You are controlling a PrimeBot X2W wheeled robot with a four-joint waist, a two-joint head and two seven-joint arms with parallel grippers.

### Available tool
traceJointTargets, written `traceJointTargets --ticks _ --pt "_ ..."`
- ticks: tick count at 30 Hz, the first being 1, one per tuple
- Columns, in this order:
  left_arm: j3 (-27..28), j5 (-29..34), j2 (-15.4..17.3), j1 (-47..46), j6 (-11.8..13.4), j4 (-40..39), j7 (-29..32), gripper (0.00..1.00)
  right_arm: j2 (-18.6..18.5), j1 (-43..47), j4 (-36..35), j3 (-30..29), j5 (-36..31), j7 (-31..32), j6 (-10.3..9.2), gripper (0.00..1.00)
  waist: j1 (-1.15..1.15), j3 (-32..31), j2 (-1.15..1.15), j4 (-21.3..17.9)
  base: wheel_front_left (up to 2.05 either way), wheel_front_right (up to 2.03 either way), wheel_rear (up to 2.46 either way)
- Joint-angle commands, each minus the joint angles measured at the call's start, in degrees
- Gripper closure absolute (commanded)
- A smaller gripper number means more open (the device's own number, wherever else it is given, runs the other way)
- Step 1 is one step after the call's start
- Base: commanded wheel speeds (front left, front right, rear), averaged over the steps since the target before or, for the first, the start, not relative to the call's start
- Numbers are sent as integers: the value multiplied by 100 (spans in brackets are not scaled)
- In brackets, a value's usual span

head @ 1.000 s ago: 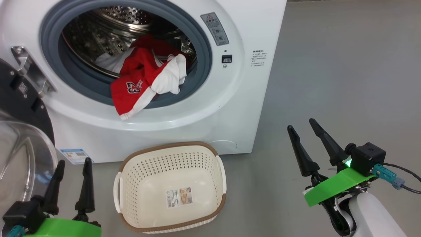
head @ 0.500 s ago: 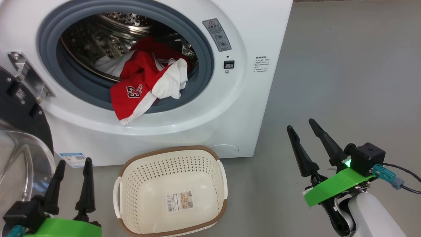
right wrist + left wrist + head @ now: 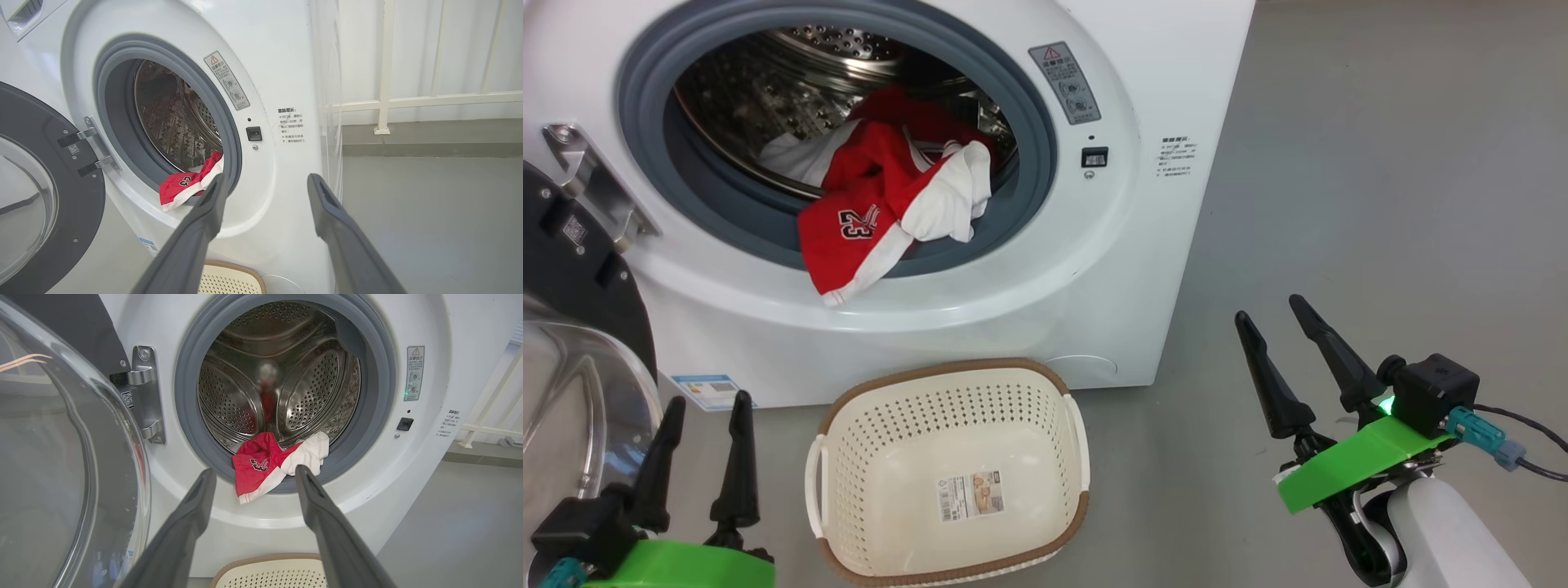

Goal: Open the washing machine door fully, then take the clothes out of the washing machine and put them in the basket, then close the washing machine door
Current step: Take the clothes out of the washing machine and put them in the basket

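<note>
Grey floor (image 3: 1380, 163); washing machine door (image 3: 584, 282) open, clothes (image 3: 866, 220) inside.

The clothes (image 3: 882, 216) hang over the washing machine (image 3: 1045, 269) opening, with the basket (image 3: 947, 384) on the floor before it.

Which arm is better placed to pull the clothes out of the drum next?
The left, probably. In its wrist view the open jaws frame the clothes straight ahead in the washing machine opening. The right arm's jaws stand farther out, beside the machine's corner, pointing at its white front.
</note>
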Motion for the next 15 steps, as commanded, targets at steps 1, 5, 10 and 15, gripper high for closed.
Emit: traceJointTargets --ticks 1,5,10,15 --pt "197 6 189 -204 18 -91 -47 0 3 -25 -142 131 -58 -69 9 0 0 15 0 1 0 0 0" --pt "201 -11 215 -232 14 -87 -43 0 16 -37 -145 119 -67 -69 9 0 0 37 0 -6 0 0 0" --pt "186 -30 264 -328 0 -83 -4 0 30 -61 -157 102 -83 -69 9 0 0 112 0 -29 0 0 0" --pt "84 -10 290 -675 -51 -14 50 0 38 -121 -216 74 -131 -69 9 0 0 306 0 -62 0 0 0"
